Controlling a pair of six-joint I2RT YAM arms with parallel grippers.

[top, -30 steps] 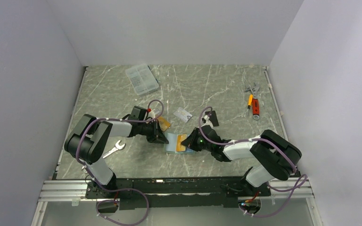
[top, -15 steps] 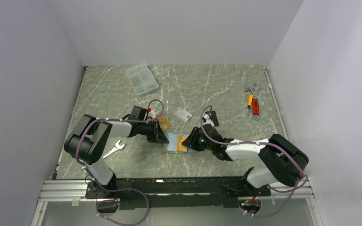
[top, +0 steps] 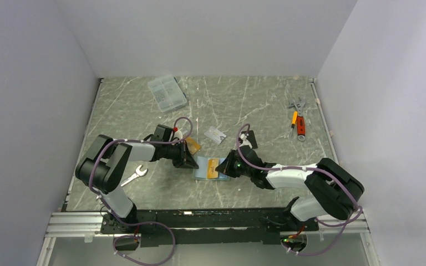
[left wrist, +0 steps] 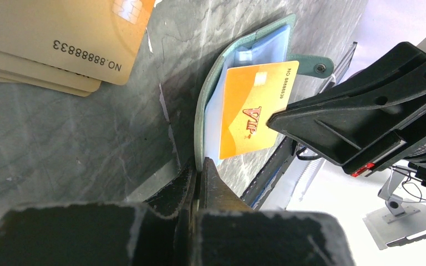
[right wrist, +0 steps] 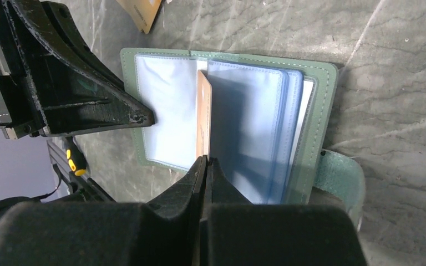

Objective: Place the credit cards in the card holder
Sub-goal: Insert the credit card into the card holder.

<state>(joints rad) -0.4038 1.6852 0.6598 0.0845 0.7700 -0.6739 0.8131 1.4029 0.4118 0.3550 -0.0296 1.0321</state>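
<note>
The card holder (top: 202,168) lies open on the table, light blue inside, its snap tab (right wrist: 341,172) on the right. My left gripper (left wrist: 201,165) is shut on the edge of its left cover. An orange-gold credit card (left wrist: 252,113) stands between the blue sleeves (right wrist: 249,127), partly inside. My right gripper (right wrist: 205,159) is shut, its tips pinching that card's near edge between the jaws. A silvery-white card (top: 215,134) lies flat behind the holder. A stack of gold cards (left wrist: 50,39) lies beside my left gripper.
A flat black square piece (top: 250,138) lies behind my right wrist. A clear compartment box (top: 167,93) sits at the back left. A wrench (top: 135,175) lies by the left arm. Pliers and an orange-handled tool (top: 298,123) lie at the right.
My right gripper has edged left toward the holder, and the orange-gold card now sits lower and deeper between the sleeves. The left arm has not moved.
</note>
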